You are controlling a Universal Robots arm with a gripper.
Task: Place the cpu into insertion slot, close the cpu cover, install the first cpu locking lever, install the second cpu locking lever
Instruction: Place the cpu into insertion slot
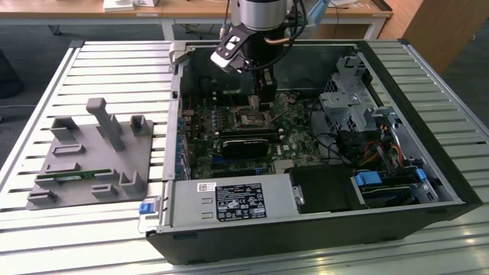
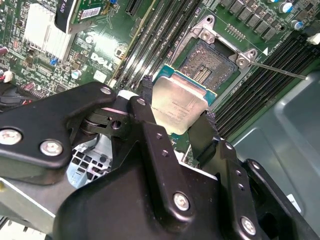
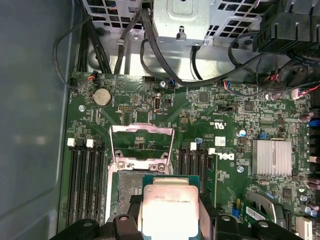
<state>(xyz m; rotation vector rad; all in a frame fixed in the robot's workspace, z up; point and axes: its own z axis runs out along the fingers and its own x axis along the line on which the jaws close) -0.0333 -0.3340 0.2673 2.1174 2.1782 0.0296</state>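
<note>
An open computer case (image 1: 306,240) lies on a slatted metal table (image 1: 77,240). A grey power supply (image 1: 229,203) sits along the case's near edge. A grey plastic fixture (image 1: 84,154) rests on the table towards the exterior view's left. Past the power supply lies the green motherboard (image 1: 290,149).

The gripper (image 1: 264,103) hangs over the far half of the board. In both wrist views its black jaws are closed on two opposite edges of the cpu (image 2: 180,105) (image 3: 170,210), silver top showing. The chip is held over the near edge of the insertion slot (image 2: 207,62) (image 3: 127,187), not seated. Beyond it, the cpu cover (image 3: 142,129) stands swung open. A thin locking lever (image 2: 280,70) juts free from a socket corner.
</note>
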